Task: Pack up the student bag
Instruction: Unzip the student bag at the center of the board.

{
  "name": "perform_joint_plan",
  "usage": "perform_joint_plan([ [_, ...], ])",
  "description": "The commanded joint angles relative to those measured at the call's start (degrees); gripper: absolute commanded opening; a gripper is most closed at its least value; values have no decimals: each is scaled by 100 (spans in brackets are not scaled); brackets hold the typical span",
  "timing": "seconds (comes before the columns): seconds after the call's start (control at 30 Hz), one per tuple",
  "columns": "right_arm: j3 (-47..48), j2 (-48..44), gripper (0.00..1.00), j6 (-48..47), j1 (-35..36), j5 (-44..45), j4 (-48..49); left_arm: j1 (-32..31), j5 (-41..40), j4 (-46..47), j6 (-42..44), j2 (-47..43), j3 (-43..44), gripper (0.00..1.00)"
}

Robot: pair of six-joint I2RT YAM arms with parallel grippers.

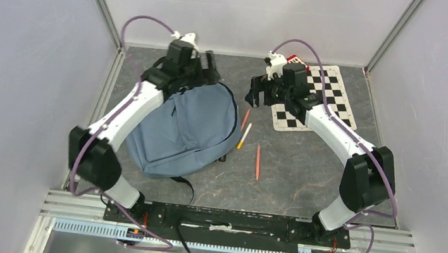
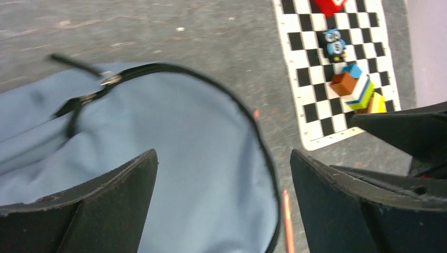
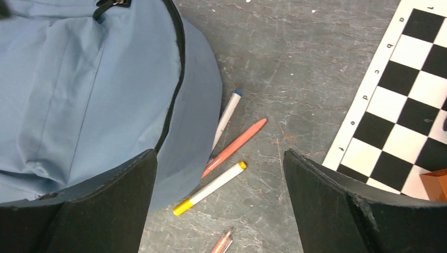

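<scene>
Bag (image 1: 182,131) lies flat by the worktop's left edge, pens (image 3: 211,188) loose just beside it, left gripper (image 2: 222,155) and right gripper (image 3: 220,153) both gaping wide, holding nothing.

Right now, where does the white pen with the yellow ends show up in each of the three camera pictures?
Top external: the white pen lies mid-table, just right of the student bag.
Left wrist: not in this picture.
Right wrist: the pen is at low centre, slanted, just off the bag's edge.
Shared landmark: the checkerboard mat, which is on the right side of all three views.
</scene>
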Motion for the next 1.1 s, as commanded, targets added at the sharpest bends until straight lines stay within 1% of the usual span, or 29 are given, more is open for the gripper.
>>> perform_joint_plan([
  [0.0, 48, -284, 93, 205, 270, -153, 211, 709, 17, -519, 610, -1083, -795, 100],
  [0.13, 372, -40, 94, 325, 844, 130, 43, 1420, -18, -656, 783, -1575, -1523, 100],
  [0.2, 605, 163, 94, 309, 1215, 292, -55, 1750, 26, -843, 832, -1588, -1652, 100],
  [0.27, 884, 461, 94, 246, 1582, 335, -142, 1892, -131, -1030, 911, -1566, -1736, 100],
  [0.43, 1640, 1262, 92, 307, 2318, 509, -513, 1924, -461, -1043, 1176, -1677, -2093, 100],
  [0.5, 1933, 1607, 91, 444, 2548, 606, -569, 1924, -833, -1029, 1079, -1794, -2268, 100],
  [0.6, 2457, 2090, 90, 574, 2839, 840, -695, 1933, -1144, -824, 993, -2056, -2591, 100],
  [0.73, 3032, 2642, 86, 797, 3005, 1341, -886, 1933, -1166, -718, 979, -2216, -2833, 100],
  [0.83, 3220, 2921, 83, 898, 3058, 1667, -865, 1930, -1262, -672, 1022, -2232, -3008, 100],
  [0.93, 3580, 3288, 79, 858, 3103, 1876, -996, 1927, -1326, -392, 1107, -2399, -3300, 100],
  [1.0, 3979, 3594, 74, 849, 3108, 2041, -1212, 1930, -1328, -236, 1188, -2491, -3433, 100],
  [1.07, 4156, 3703, 67, 831, 3108, 2183, -1279, 1926, -1290, -164, 1288, -2506, -3474, 100],
])
